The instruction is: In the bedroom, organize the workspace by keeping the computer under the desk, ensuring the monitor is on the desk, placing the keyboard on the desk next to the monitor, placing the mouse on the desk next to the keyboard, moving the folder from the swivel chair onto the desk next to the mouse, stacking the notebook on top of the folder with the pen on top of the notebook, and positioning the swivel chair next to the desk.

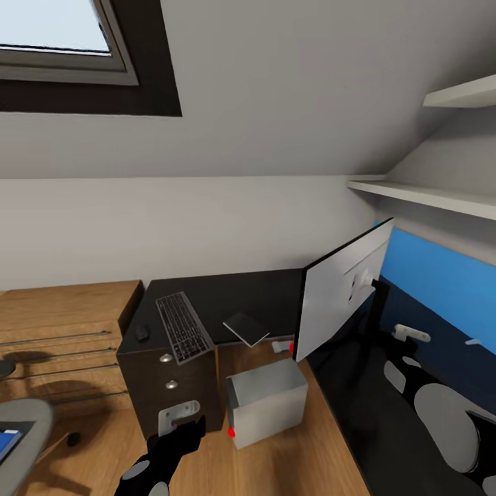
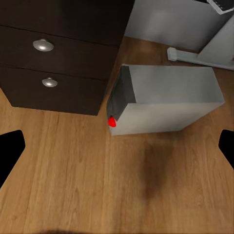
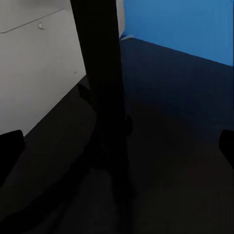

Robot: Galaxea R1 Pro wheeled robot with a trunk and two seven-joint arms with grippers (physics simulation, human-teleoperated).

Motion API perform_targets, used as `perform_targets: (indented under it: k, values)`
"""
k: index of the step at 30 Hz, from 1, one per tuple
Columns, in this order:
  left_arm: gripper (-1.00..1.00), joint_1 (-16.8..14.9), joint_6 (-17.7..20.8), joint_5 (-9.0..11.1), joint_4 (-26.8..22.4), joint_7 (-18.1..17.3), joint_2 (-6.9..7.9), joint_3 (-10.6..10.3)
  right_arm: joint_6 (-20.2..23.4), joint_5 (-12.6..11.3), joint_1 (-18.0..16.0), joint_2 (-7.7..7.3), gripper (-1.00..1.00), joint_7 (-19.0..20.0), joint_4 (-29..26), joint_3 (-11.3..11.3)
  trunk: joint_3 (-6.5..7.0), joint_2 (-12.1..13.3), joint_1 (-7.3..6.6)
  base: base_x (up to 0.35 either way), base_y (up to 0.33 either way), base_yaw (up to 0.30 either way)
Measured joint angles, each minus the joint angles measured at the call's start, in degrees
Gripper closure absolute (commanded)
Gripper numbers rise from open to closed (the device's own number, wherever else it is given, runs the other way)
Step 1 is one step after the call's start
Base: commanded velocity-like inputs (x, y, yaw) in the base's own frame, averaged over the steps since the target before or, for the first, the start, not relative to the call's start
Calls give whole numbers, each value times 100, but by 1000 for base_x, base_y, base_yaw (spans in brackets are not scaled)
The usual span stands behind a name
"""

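Note:
The glossy black desk (image 1: pixel 275 296) carries the keyboard (image 1: pixel 182 327), the dark mouse (image 1: pixel 142 333) to its left and the notebook (image 1: pixel 246 328) to its right. The monitor (image 1: pixel 341 296) stands on the desk's right wing, silver back toward me. Its black stand (image 3: pixel 100 97) rises between the wide-apart fingers of my open right gripper (image 1: pixel 394 331). The grey computer (image 1: pixel 265 401) sits on the floor beside the drawer unit (image 2: pixel 58 53). My left gripper (image 2: pixel 117 151) hovers open over the floor in front of the computer (image 2: pixel 165 100). The swivel chair (image 1: pixel 24 420) holds the blue folder (image 1: pixel 7 441). The pen is out of view.
A blue wall panel (image 1: pixel 441 275) backs the desk's right wing, with white shelves (image 1: pixel 427 196) above it. A sloped wall with a skylight (image 1: pixel 62 41) rises behind. Open wood floor (image 2: pixel 73 185) lies between the chair, the drawers and the computer.

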Motion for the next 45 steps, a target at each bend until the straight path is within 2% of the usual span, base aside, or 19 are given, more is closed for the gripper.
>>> perform_targets:
  k: [15,29,45]
  values:
    - [-100,0,4,1,1,1,0,-2,1,6,1,-3,-100,-55,-3,8,0,0,0,107,-2,0]
    - [-100,0,8,-1,7,-3,0,-9,14,7,0,-10,-100,-70,-3,9,0,0,-1,139,-87,0]
    - [-100,0,9,2,15,-7,0,-11,18,15,0,-8,-100,-248,-4,19,0,0,-1,92,-19,0]
